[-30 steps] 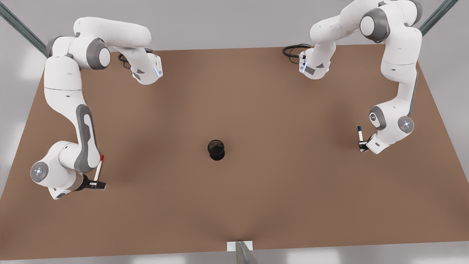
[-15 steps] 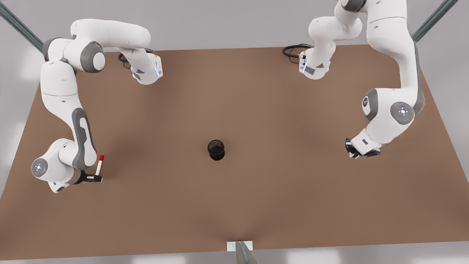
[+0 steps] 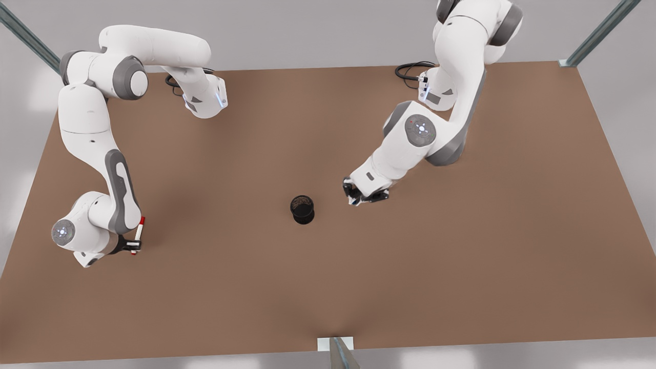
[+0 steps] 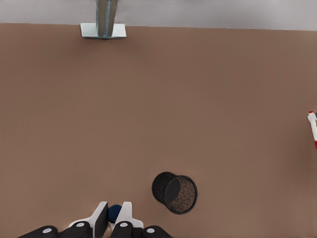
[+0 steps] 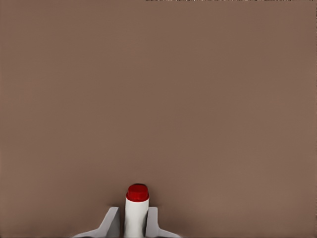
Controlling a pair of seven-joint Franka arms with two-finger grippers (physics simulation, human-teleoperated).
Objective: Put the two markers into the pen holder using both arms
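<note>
The black mesh pen holder (image 3: 302, 209) stands upright at the table's middle. My left gripper (image 3: 354, 198) hovers just to the front view's right of it, shut on the blue-capped marker (image 4: 115, 213), whose cap shows end-on between the fingers. In the left wrist view the pen holder (image 4: 174, 192) lies close beside that gripper (image 4: 115, 210). Near the front view's left edge, my right gripper (image 3: 131, 248) is open around the lower end of the red-capped marker (image 3: 138, 233). That marker (image 5: 136, 208) stands between the right gripper's (image 5: 133, 217) fingers, cap away from the wrist.
The brown table (image 3: 328, 297) spreads wide around the holder. A metal post on a white bracket (image 3: 335, 346) sits at the near edge, and black cables (image 3: 410, 72) coil by the arm bases at the back. The red marker (image 4: 312, 130) shows far off in the left wrist view.
The left arm has swung from the front view's right edge across to just beside the pen holder, carrying the blue marker. The right gripper only shifted slightly around the red marker.
</note>
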